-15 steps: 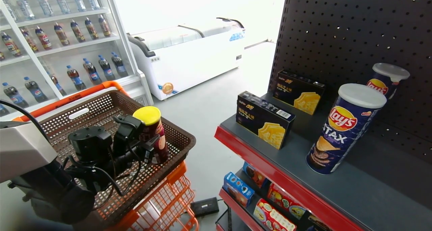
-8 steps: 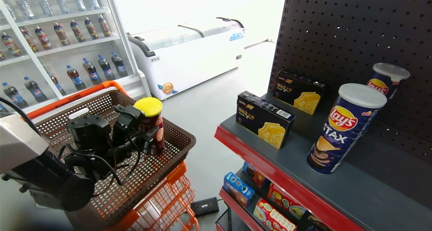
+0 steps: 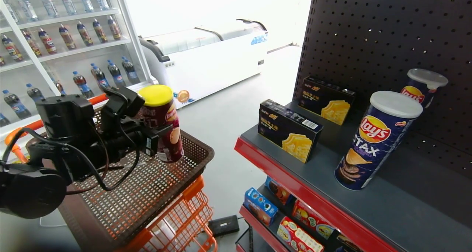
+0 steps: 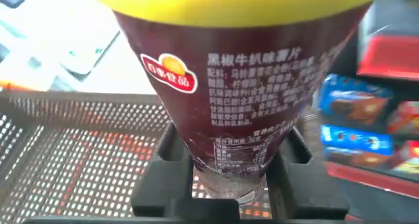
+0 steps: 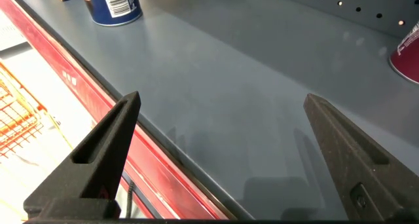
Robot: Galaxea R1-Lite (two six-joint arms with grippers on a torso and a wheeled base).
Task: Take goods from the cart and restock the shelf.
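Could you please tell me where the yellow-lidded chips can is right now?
On the left of the head view, the yellow-lidded chips can is held upright in the left gripper over the brown basket on the orange cart, left of the shelf.

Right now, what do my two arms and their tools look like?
The left arm is black with rounded joint housings and loose black cables looping along it. The left tool is black and boxy. The right tool has two matte dark-grey wedge fingers tapering to points.
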